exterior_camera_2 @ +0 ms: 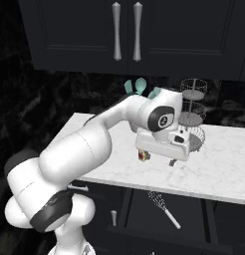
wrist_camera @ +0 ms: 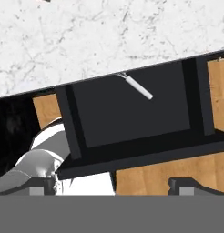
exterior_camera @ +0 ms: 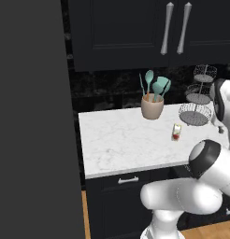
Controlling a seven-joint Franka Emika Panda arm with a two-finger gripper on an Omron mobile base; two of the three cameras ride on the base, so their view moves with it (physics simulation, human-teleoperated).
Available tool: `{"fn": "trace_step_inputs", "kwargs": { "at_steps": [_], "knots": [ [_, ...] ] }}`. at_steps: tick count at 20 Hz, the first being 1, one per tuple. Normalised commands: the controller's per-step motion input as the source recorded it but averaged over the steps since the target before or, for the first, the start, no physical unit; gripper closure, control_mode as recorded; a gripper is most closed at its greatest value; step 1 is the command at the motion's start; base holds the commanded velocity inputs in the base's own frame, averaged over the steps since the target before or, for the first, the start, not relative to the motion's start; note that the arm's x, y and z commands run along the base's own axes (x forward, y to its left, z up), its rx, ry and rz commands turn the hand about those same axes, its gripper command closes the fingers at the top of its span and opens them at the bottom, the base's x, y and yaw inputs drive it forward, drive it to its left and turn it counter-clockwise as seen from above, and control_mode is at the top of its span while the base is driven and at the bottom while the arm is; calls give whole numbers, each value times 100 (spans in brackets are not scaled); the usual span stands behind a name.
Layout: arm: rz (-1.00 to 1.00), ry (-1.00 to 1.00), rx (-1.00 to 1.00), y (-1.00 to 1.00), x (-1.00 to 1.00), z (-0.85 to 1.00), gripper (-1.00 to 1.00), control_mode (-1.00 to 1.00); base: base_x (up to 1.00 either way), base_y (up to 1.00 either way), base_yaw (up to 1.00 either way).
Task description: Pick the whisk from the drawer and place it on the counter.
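Gripper [exterior_camera_2: 171,160] hangs over counter [exterior_camera_2: 219,169] front edge, fingers apart, holding nothing. Below it the drawer [wrist_camera: 132,113] is pulled open w/ the whisk [exterior_camera_2: 163,209] lying inside near the back. Cup [exterior_camera: 152,107] on counter holds teal spoons [exterior_camera: 155,85].

One whisk [exterior_camera_2: 163,209], one open drawer [wrist_camera: 132,113], one counter [exterior_camera: 121,140], one utensil crock [exterior_camera: 152,107], one basket stand [exterior_camera: 197,100].

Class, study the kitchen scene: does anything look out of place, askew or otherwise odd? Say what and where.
Little stands out. The drawer under the counter stands pulled open, and the whisk lies slantwise inside, its wire head partly tucked beneath the counter's front edge. On the counter, a small red-and-yellow item sits alone near the wire basket stand.
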Motion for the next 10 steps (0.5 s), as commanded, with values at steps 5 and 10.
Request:
{"fn": "trace_step_inputs", "kwargs": {
  "at_steps": [5, 10],
  "knots": [
    [-5, 18, -7, -37, -20, -70, -100, -100, 0, 0, 0],
    [0, 4, 0, -1, 0, -42, -100, -100, 0, 0, 0]
  ]
}}
